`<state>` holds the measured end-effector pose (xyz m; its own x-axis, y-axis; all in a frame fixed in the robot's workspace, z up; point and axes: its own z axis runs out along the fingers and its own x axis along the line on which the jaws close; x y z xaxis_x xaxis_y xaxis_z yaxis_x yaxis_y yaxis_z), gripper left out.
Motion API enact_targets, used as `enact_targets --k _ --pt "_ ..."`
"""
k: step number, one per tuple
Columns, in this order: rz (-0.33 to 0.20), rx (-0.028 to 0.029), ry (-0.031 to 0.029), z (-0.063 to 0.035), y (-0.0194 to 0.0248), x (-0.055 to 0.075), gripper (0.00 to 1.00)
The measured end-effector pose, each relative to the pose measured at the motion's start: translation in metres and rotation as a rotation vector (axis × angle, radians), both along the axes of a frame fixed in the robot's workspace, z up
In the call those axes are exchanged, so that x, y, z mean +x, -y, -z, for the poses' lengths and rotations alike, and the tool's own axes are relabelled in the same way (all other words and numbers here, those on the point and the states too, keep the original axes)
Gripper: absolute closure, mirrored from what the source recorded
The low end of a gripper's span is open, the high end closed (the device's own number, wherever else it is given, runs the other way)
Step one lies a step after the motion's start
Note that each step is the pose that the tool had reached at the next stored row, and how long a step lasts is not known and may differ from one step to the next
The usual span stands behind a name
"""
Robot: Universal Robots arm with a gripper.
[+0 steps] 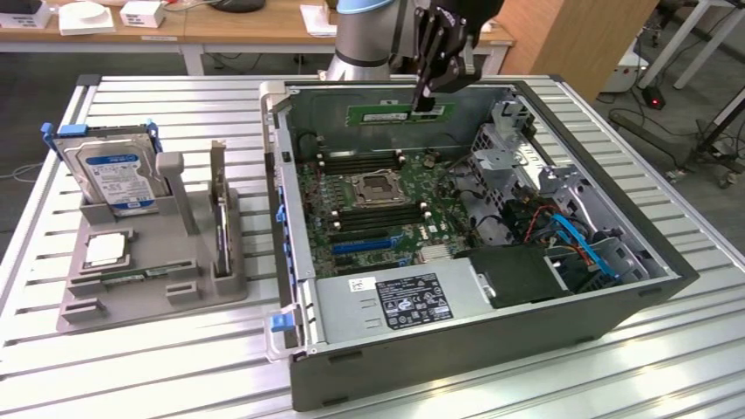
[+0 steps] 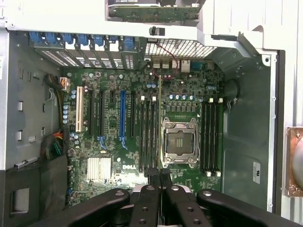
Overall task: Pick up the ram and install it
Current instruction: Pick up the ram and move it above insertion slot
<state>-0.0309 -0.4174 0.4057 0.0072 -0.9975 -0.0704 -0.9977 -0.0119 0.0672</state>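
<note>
— So, where is the ram (image 1: 390,114) right now?

— Your gripper (image 1: 427,103) has it. The 2 fingertips are clamped on the stick, toward its end on the exterior view's right. The stick hangs roughly level over the open computer case (image 1: 466,349). You see it up by the case's far wall, above the motherboard (image 1: 349,209), and it is not seated in any slot.

— And what does the wrist view give you?

— You look down onto the board there. The black fingers (image 2: 151,182) meet at the gripper (image 2: 159,176), and the ram (image 2: 159,123) shows edge-on as 1 thin line running away from them. That line lies between a bank of black memory slots (image 2: 147,127) and the processor socket (image 2: 180,144), just beside both. A 2nd bank of slots (image 2: 210,135) lies on the socket's other side.

— Anything else on the table?

— On the exterior view's left you have the grey holder (image 1: 152,292) on the slatted table (image 1: 117,367), well apart from the gripper. The hard drive (image 1: 113,175) with the blue-white label stands upright in it. The small silver processor chip (image 1: 105,249) lies flat just in front of the drive.
</note>
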Motion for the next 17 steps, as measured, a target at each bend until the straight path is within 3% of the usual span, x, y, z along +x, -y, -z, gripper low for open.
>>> enact_targets --k 17 --pt "0.044 0.0 0.0 0.0074 0.0 0.0003 0.89"
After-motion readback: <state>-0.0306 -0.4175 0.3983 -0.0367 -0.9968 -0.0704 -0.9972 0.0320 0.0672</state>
